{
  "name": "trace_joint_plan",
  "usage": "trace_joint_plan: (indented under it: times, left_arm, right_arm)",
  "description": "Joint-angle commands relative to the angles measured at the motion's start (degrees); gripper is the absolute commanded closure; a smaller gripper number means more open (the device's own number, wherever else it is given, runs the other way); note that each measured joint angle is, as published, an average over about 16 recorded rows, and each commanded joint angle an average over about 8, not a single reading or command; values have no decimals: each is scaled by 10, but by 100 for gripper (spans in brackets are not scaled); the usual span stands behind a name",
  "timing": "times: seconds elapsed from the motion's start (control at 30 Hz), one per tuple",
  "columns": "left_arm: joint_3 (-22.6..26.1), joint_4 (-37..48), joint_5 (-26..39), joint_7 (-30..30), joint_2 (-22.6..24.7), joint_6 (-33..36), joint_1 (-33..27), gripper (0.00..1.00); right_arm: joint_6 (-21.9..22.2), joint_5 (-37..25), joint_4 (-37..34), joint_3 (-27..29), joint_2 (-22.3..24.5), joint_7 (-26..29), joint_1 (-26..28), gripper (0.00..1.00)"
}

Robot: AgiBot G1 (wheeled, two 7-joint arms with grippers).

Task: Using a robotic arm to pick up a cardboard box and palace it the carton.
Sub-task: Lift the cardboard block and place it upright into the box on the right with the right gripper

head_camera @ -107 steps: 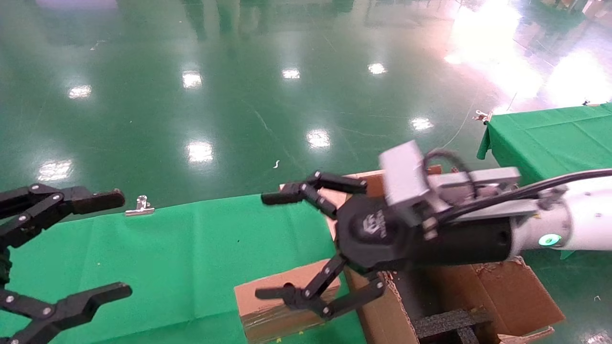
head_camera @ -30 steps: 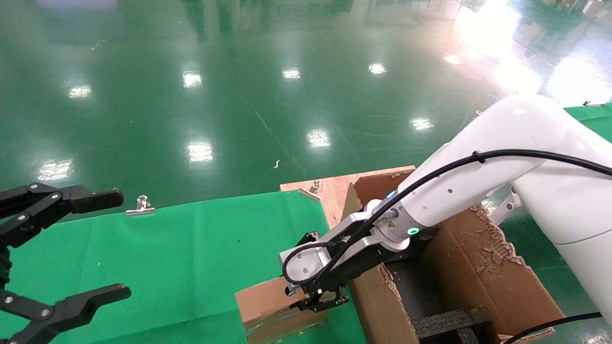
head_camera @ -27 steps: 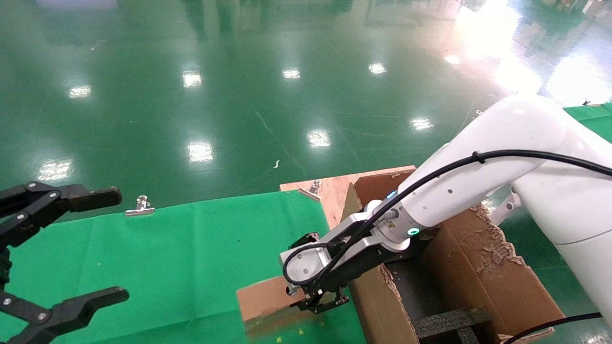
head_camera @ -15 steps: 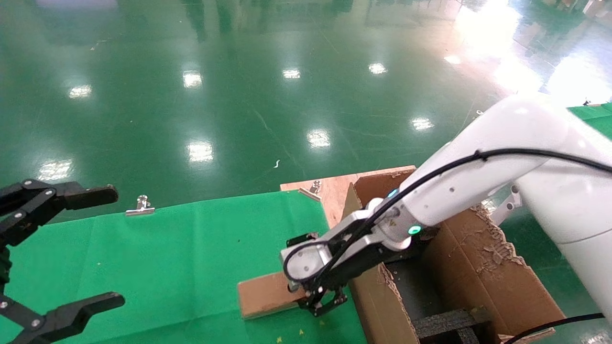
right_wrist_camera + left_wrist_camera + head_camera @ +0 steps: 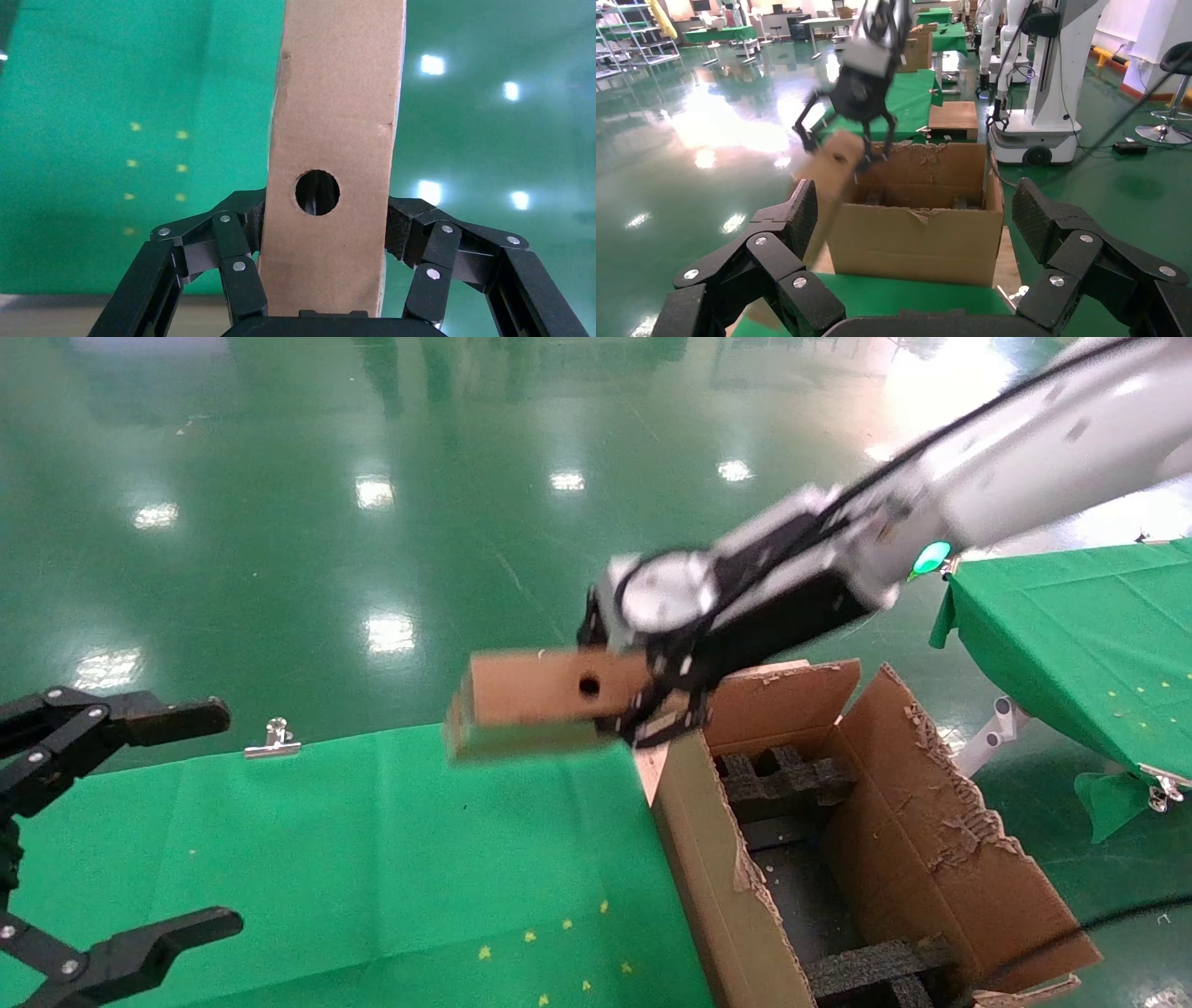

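A: Item 1, left gripper (image 5: 200, 812): parked at the left edge over the green table cloth (image 5: 354, 859), fingers spread wide, nothing between them, same place as 0.5 s ago

B: Item 2, the cardboard box (image 5: 540, 700)?

A: Changed. 0.5 s ago it lies low on the cloth beside the carton; now it hangs in the air, clear of the cloth, its long side with the round hole (image 5: 589, 686) facing the head camera

B: Held by?

A: Item 3, the robotic arm (image 5: 978, 477), right side. Its gripper (image 5: 652, 710) is clamped across the box; the right wrist view shows a finger pressing each broad face (image 5: 330, 140), hole between them

B: Item 4, the carton (image 5: 931, 822)?

A: On the right, flaps torn and open, black foam inserts (image 5: 782, 775) showing inside. The box sits just left of its near wall, above rim height, not yet over the opening

B: Reading for the task?

A: Pick looks done, 1 step left: carry right, lower between the flaps, release. Likely risk: a box corner catching the ragged wall edge (image 5: 745, 887)
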Motion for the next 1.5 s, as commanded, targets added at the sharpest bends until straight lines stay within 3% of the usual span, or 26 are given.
trace_joint_plan:
  times: [0.03,0.23,0.57,1.23,1.5]
  left_arm:
    - [0,0,0,0,0,0,0,0]
    - [0,0,0,0,0,0,0,0]
    - [0,0,0,0,0,0,0,0]
    - [1,0,0,0,0,0,0,0]
    - [1,0,-1,0,0,0,0,0]
  right_arm:
    - [-1,18,-24,-15,3,-14,32,100]
    - [-2,62,-64,-73,10,-43,95,100]
    - [-2,130,-107,-182,38,-76,148,100]
    - [-3,138,-158,-406,207,-97,280,100]
    - [-1,141,-167,-474,250,-97,319,100]
